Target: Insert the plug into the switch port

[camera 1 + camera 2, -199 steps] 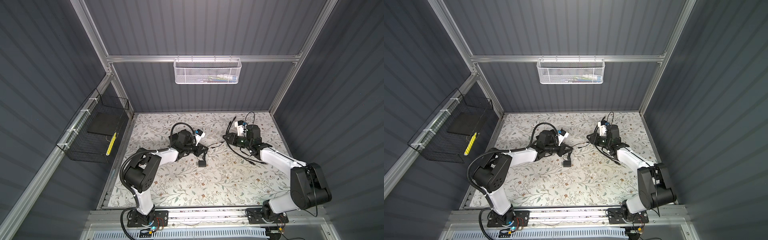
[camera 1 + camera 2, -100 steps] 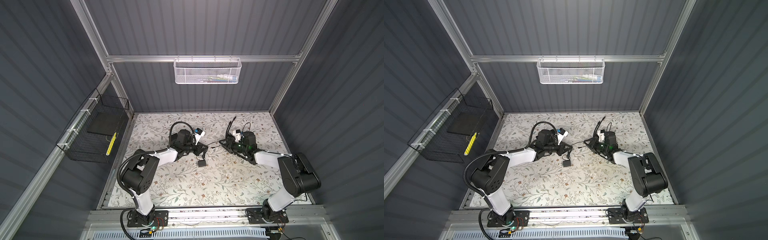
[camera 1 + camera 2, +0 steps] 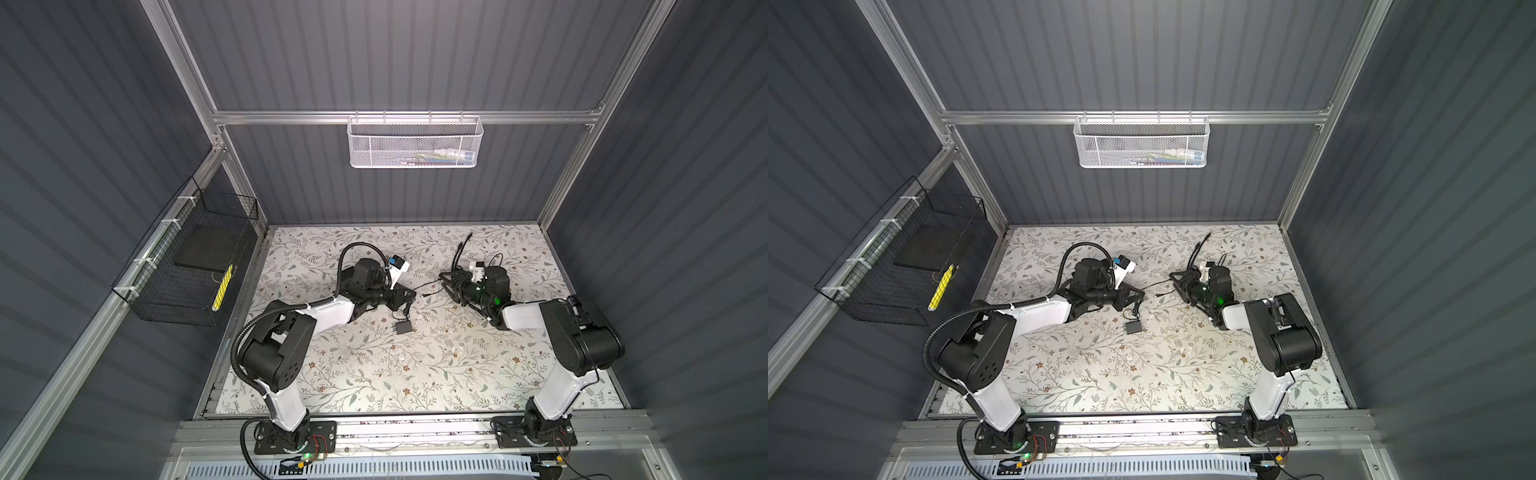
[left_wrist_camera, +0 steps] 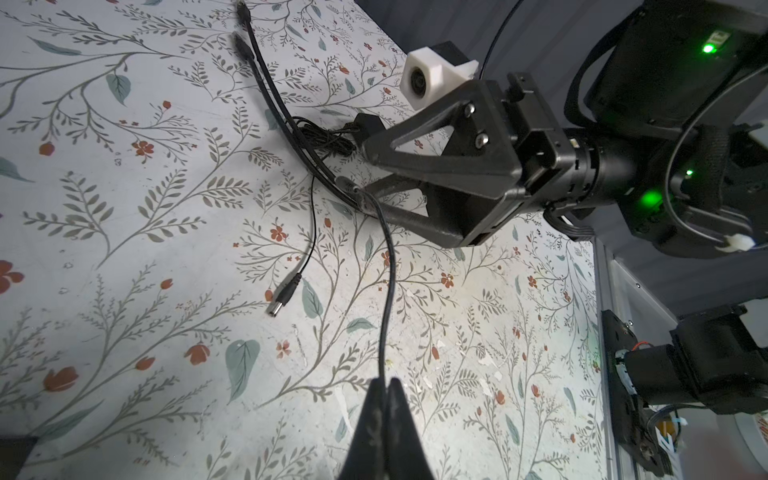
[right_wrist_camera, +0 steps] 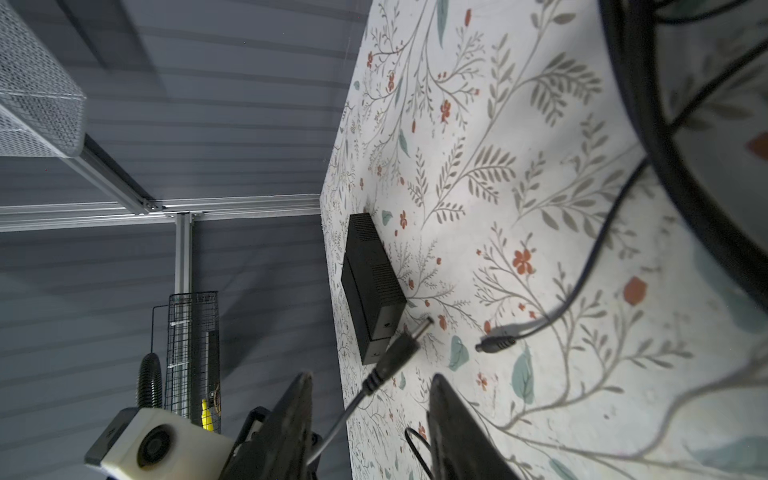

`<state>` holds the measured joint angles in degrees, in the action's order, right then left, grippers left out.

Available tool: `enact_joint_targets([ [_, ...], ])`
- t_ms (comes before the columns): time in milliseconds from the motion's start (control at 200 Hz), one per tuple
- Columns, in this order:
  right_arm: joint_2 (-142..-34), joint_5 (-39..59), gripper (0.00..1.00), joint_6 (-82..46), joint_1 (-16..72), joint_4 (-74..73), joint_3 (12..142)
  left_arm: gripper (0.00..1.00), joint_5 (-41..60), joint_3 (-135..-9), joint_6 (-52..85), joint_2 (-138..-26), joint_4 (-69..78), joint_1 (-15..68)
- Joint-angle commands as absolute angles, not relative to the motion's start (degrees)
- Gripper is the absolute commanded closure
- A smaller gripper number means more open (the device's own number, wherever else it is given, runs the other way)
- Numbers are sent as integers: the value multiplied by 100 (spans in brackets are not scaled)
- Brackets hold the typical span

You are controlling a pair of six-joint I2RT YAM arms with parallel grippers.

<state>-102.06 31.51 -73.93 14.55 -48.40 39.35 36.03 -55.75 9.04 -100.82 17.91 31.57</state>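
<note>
The flowery table (image 3: 415,374) holds everything. The right fingers (image 4: 465,162) are spread wide, with nothing pinched between them. The left fingers (image 4: 372,424) are pressed together on a thin black cable (image 4: 388,291). The black box (image 5: 372,286) lies on the table. The plug (image 5: 399,345) is loose near it, its tip pointing away from the box, not in it.

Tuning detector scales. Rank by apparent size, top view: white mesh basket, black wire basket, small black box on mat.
1. black wire basket
2. white mesh basket
3. small black box
Baskets hang nearer camera; real sizes unsure.
</note>
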Motion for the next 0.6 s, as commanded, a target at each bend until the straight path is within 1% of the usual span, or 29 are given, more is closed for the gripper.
enact_joint_targets([
  [0,-10459,3093,52,-7900,1424,-5569,3847,100,3709,-5540,794,-9927,1727,3164],
  [360,-10763,2943,52,-8194,1511,-5884,3907,100,3741,-5551,738,-9859,1659,3164],
  [460,-10833,2962,53,-8294,1545,-5969,3995,100,3787,-5565,755,-9900,1663,3164],
  [595,-10977,2953,57,-8417,1608,-6059,4108,100,3798,-5564,776,-9896,1696,3165],
])
